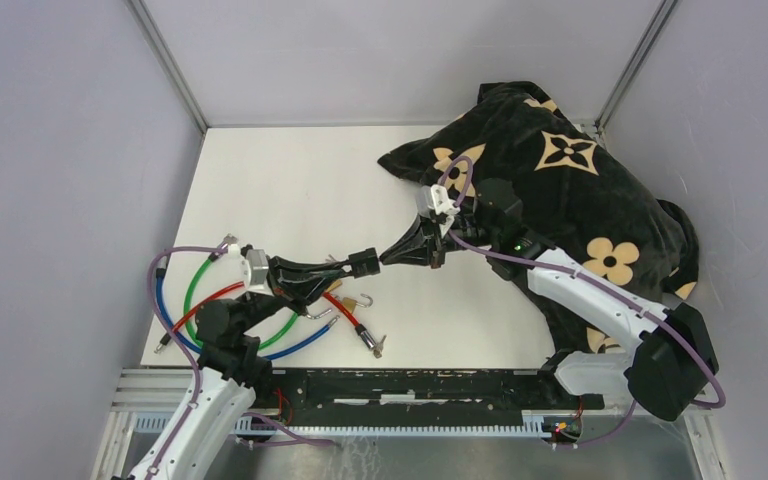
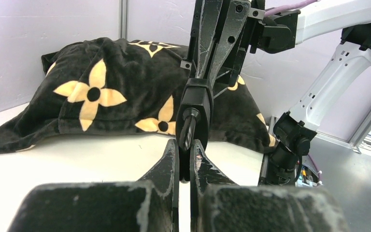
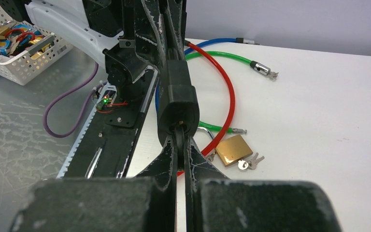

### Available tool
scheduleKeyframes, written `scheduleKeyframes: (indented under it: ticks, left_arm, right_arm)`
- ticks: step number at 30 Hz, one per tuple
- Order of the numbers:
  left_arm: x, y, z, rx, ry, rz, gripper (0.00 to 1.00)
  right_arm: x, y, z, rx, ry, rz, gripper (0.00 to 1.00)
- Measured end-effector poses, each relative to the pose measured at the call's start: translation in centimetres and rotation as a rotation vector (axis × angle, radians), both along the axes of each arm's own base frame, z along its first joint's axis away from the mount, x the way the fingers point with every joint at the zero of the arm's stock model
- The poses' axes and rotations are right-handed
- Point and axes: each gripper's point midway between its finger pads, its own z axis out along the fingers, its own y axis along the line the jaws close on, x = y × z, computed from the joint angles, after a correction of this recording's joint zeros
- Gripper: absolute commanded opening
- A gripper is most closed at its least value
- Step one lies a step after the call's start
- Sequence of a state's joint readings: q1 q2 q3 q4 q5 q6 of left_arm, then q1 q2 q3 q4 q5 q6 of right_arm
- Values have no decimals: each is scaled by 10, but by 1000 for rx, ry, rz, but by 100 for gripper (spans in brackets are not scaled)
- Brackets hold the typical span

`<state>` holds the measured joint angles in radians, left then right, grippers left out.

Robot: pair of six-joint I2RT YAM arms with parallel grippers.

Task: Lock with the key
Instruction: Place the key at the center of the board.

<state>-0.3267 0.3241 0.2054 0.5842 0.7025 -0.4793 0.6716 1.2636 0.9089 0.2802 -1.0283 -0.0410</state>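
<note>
A black lock body [image 1: 364, 263] hangs above the table between my two arms. My left gripper [image 1: 346, 267] reaches it from the left. In the left wrist view, that gripper [image 2: 187, 148] is shut on the lock's thin near end [image 2: 195, 106]. My right gripper [image 1: 388, 257] meets the lock from the right. In the right wrist view, it [image 3: 180, 143] is shut on a thin black key head that enters the end of the lock [image 3: 176, 99]. The key's blade is hidden inside the lock.
Red [image 1: 345, 312], green [image 1: 192, 290] and blue [image 1: 165, 305] cable loops lie under the left arm. A brass padlock [image 3: 234, 150] with small keys [image 3: 250, 162] lies beside them. A black flower-patterned cushion [image 1: 560, 170] fills the back right. A white basket [image 3: 14, 46] stands off the table.
</note>
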Motion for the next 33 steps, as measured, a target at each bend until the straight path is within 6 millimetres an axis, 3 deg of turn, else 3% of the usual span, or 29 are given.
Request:
scheduleKeyframes:
  ticks: [7, 14, 24, 29, 33]
  left_arm:
    - [0, 0, -3, 4, 10, -3, 2]
    - [0, 2, 1, -6, -5, 8, 2]
    - [0, 2, 0, -6, -2, 9, 2]
    - [1, 2, 0, -8, -1, 14, 2]
    - [2, 3, 1, -11, 1, 21, 2]
  right_arm:
    - [8, -24, -4, -10, 6, -51, 0]
    - [46, -73, -15, -25, -1, -262, 0]
    - [65, -88, -26, -30, 93, -385, 0]
    - [99, -96, -66, -27, 372, -634, 0]
    - [104, -113, -113, 17, 604, -828, 0]
